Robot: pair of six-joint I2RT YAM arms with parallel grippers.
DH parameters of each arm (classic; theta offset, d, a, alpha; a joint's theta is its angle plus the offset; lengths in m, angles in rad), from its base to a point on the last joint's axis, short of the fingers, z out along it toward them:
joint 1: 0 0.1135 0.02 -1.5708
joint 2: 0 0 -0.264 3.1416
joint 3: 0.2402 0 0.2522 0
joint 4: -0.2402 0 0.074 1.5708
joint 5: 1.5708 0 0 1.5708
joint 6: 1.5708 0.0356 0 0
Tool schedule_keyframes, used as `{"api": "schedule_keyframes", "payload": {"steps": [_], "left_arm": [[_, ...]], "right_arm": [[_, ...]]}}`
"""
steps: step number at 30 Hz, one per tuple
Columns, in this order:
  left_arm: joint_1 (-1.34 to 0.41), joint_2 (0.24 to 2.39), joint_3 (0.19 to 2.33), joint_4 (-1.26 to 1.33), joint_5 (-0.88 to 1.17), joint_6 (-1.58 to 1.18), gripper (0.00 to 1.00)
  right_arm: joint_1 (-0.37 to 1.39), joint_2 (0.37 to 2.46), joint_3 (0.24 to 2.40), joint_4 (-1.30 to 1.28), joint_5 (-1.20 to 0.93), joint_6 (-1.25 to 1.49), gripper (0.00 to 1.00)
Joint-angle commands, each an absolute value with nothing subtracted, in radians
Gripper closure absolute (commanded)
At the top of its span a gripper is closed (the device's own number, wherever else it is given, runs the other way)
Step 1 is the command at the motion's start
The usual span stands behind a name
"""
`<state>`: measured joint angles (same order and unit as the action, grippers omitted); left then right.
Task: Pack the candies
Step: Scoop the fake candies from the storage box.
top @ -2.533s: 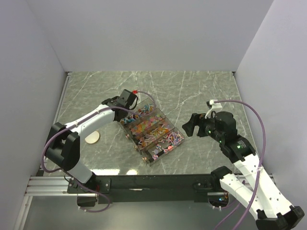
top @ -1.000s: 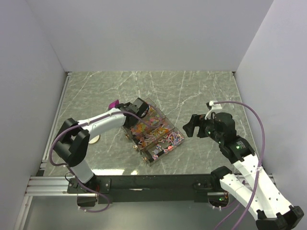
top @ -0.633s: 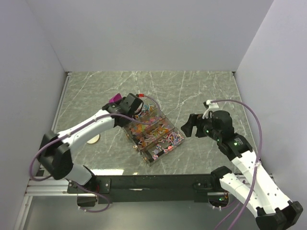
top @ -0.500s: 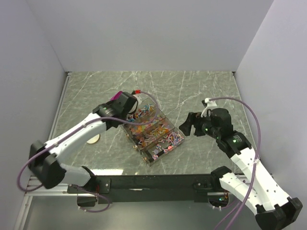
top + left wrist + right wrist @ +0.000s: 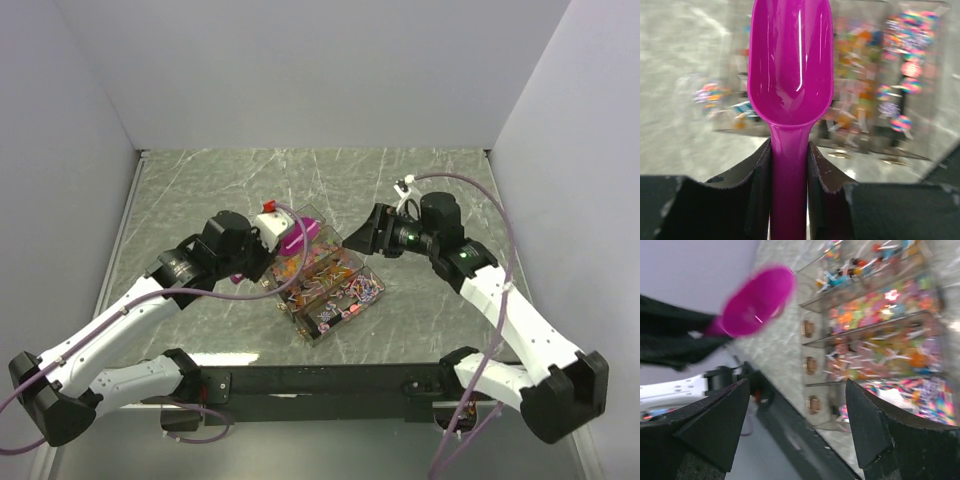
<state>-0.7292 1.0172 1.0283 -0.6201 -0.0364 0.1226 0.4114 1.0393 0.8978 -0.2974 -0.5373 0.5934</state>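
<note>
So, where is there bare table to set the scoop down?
The table lies bare along the back wall, beyond the candy box, and front right of the box. Crowded above the box: scoop, left gripper and right gripper.

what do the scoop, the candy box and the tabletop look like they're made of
The scoop is probably moulded plastic, glossy magenta: sharp white highlights run along its smooth bowl.
The box is likely clear hard plastic: the candies show through its walls and dividers.
The tabletop is grey-green with pale veins, like marble or a marble-print laminate; the look leaves that open.
</note>
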Motion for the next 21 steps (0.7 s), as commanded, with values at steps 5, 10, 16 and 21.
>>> {"api": "schedule_keyframes", "payload": {"steps": [5,10,16,21], "left_arm": [[-0.741,0.960,0.930,-0.462,0.234,0.064,0.99],[-0.745,0.960,0.913,-0.430,0.297,0.075,0.99],[-0.753,0.971,0.899,-0.408,0.368,0.104,0.99],[-0.758,0.969,0.891,-0.400,0.382,0.129,0.99]], "right_arm": [[0.431,1.169,0.960,-0.144,-0.672,0.722,0.20],[0.437,1.245,0.954,-0.095,-0.704,0.745,0.24],[0.443,1.330,0.960,-0.057,-0.759,0.756,0.36],[0.443,1.339,0.931,-0.040,-0.801,0.752,0.60]]}}
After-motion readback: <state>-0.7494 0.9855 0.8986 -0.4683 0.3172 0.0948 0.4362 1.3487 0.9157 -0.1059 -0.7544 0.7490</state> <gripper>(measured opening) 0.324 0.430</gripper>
